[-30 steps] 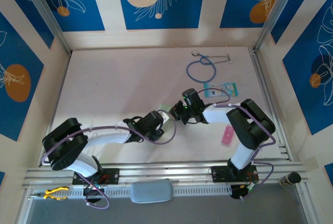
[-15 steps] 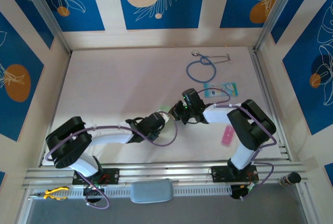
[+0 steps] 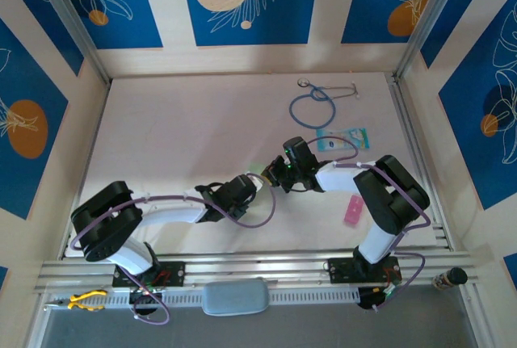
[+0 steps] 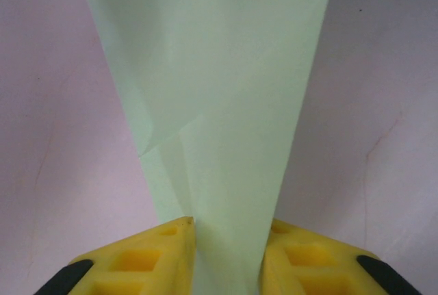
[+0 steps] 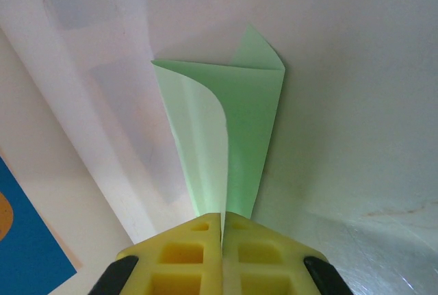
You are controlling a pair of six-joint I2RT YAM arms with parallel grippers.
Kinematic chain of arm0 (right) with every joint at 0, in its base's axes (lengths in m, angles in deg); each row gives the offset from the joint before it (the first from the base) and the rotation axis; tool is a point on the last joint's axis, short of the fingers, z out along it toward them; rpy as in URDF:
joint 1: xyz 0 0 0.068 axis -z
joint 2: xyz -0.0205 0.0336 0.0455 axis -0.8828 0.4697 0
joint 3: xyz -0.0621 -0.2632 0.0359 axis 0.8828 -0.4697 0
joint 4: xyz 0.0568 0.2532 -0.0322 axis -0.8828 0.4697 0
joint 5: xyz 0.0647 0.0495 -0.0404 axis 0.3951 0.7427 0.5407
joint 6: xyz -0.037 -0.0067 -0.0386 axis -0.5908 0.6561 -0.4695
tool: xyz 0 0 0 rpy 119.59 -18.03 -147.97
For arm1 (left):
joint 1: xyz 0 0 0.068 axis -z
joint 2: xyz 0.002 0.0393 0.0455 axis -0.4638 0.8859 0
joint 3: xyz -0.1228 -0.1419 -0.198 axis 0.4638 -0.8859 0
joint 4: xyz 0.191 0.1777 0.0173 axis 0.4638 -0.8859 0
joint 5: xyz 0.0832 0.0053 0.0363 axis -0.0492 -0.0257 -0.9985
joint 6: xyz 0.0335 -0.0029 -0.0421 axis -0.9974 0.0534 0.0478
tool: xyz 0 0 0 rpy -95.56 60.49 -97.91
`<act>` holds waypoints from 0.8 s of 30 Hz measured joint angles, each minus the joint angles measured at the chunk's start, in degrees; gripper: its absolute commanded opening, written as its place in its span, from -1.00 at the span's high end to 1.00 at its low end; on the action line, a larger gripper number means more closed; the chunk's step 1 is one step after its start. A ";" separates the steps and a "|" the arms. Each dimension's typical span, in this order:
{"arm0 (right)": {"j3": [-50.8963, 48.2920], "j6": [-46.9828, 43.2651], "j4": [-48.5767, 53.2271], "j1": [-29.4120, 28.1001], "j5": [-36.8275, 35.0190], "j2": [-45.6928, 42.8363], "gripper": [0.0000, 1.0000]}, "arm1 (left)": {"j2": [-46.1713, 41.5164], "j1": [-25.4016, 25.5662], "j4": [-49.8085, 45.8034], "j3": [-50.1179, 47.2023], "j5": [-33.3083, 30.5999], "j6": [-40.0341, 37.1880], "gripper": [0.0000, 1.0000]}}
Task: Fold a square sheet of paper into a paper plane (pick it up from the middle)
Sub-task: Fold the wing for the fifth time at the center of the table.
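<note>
Two claws now meet on the thin, light-green, partly folded square sheet of paper near the middle of the pale desk: the left claw has just narrowed about one end, perhaps not yet pinching, while the right claw stays clamped on the other, so the next crease looks ready.

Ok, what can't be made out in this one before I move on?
1. Top view: the green sheet is a tiny sliver; its folds are too small to read.
2. Left wrist view: the sheet's far end is cut off by the top edge. Paper fills the gap of the left gripper, so whether it pinches is unclear.
3. Right wrist view: the right gripper, shut on the sheet, hides its near end.
</note>
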 measured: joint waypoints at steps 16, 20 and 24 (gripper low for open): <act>0.00 0.00 -0.04 0.00 0.17 0.17 0.98 | -0.98 0.00 0.46 0.00 0.02 -0.09 0.38; 0.00 0.00 -0.13 0.00 0.20 0.55 0.98 | -1.40 0.00 0.66 -0.02 0.20 -0.11 0.42; 0.00 0.00 -0.17 0.00 0.20 0.63 0.98 | -1.53 0.00 0.72 -0.07 0.22 -0.11 0.52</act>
